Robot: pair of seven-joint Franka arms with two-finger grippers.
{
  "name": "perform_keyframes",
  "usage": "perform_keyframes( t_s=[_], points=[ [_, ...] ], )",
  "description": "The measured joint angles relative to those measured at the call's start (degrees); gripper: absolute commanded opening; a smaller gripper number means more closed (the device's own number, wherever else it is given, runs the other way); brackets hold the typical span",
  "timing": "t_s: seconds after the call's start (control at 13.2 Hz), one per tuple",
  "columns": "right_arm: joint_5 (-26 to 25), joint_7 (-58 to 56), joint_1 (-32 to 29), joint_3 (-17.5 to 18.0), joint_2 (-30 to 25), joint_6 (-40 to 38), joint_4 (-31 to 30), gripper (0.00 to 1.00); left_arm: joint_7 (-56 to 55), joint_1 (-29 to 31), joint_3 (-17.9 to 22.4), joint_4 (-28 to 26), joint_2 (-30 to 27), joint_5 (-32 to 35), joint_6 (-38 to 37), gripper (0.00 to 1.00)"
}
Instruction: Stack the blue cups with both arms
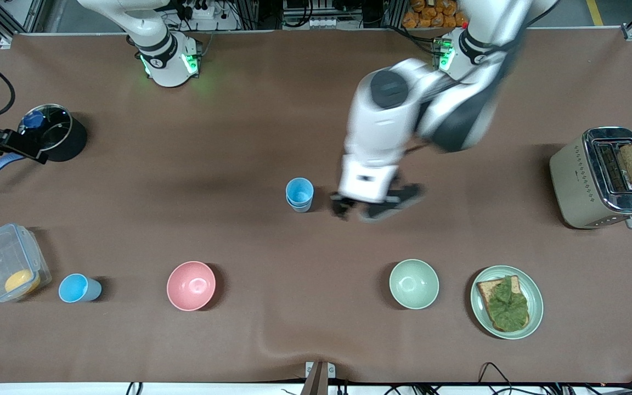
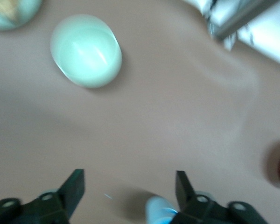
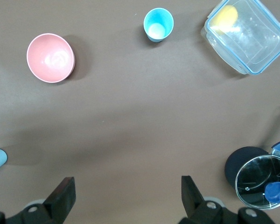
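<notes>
Two light-blue cups stand nested, one in the other, at the middle of the table. My left gripper is open and empty, high beside that stack toward the left arm's end. The stack shows close to one finger in the left wrist view, where my left gripper spans bare table. A third blue cup stands alone near the front camera at the right arm's end; it also shows in the right wrist view. My right gripper is open and empty, up beside the black pot.
A pink bowl and a pale green bowl stand near the front camera. A plate with bread and lettuce, a toaster and a clear box holding a yellow thing are also on the table.
</notes>
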Motion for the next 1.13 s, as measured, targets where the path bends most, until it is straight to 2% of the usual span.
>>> perform_keyframes(
  t_s=[0.23, 0.45, 0.91, 1.13],
  points=[
    [-0.1, -0.1, 0.0, 0.1, 0.0, 0.0, 0.0, 1.00, 19.6, 12.6, -0.1, -0.4, -6.7, -0.7, -5.6, 1.00],
    [-0.1, -0.3, 0.0, 0.1, 0.0, 0.0, -0.1, 1.00, 31.7, 19.9, -0.2, -0.6, -9.7, -1.0, -12.0, 1.00],
    [-0.1, -0.5, 0.1, 0.2, 0.2, -0.1, -0.1, 1.00, 43.9, 24.1, -0.2, -1.5, -13.1, -3.4, -20.0, 1.00],
    [-0.1, -1.0, 0.1, 0.3, 0.2, -0.1, 0.0, 1.00, 46.5, 24.2, 1.6, -6.0, -17.4, -6.2, -20.6, 1.00]
  ],
)
